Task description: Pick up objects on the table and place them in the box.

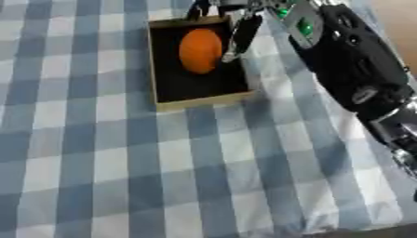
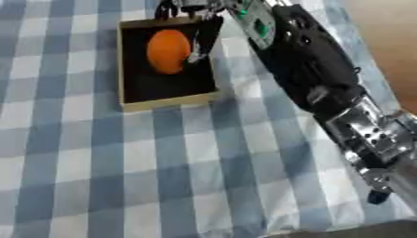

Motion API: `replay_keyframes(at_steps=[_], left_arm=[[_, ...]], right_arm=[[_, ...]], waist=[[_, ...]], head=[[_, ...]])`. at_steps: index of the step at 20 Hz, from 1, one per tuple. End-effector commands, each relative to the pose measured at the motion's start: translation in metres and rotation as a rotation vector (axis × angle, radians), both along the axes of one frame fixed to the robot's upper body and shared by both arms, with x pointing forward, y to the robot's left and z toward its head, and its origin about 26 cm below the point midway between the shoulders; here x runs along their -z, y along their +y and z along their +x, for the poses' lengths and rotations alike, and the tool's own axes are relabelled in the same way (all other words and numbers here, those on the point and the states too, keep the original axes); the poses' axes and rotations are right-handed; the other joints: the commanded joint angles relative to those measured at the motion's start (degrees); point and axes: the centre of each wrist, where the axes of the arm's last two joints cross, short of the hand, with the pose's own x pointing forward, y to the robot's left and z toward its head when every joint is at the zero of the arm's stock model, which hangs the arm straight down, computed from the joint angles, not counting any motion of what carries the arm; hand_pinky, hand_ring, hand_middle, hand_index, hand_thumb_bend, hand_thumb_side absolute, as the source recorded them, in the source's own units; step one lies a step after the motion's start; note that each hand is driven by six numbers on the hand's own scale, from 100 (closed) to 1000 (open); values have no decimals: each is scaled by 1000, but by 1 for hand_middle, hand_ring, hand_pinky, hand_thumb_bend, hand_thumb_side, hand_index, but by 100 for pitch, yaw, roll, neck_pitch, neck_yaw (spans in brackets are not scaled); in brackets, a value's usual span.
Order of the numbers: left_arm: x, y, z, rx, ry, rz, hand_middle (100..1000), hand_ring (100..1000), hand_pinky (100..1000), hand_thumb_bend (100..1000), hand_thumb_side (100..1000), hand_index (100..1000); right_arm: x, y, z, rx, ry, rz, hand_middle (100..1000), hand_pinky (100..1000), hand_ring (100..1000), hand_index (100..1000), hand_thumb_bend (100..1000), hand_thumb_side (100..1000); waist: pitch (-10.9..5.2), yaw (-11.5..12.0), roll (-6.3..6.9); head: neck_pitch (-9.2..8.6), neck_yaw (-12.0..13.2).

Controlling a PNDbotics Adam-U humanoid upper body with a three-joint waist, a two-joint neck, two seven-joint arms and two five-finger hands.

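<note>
An orange (image 1: 200,50) lies inside a shallow box (image 1: 203,101) with tan cardboard walls and a black floor, at the top middle of the table. My right arm comes in from the right and reaches over the box's far right corner. My right hand (image 1: 241,32) hangs there with its fingers spread, one beside the orange's right side and others over the box's far wall, holding nothing. I cannot tell whether a fingertip touches the fruit. The left hand shows in neither view.
A blue and white checked cloth (image 1: 122,162) covers the table. My black forearm (image 2: 306,65) runs diagonally along the right side, its silver joint (image 2: 371,135) near the cloth's right edge. A brown floor strip (image 2: 383,28) lies beyond that edge.
</note>
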Motion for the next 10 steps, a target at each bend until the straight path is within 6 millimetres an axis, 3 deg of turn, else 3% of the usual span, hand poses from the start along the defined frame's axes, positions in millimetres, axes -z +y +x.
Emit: replay_keyframes(at_steps=[1,6,10], left_arm=[[-9,3,-3,-9,-27,12,738,842,849,100,760,845],[-9,4,-4,-17,-26,15,738,842,850,100,756,845],[-8,6,-4,-29,-26,19,738,842,850,100,753,845]], right_arm=[[-30,-5,-8,2,-79,31,806,632,841,914,621,315],[-54,-15,-25,6,-142,89,800,613,832,913,589,319],[-72,-37,-41,36,-181,105,799,613,832,915,578,292]], waist=[[-130,-4,20],[-146,-42,4],[-159,-85,-11]], head=[[33,34],[33,73],[33,132]])
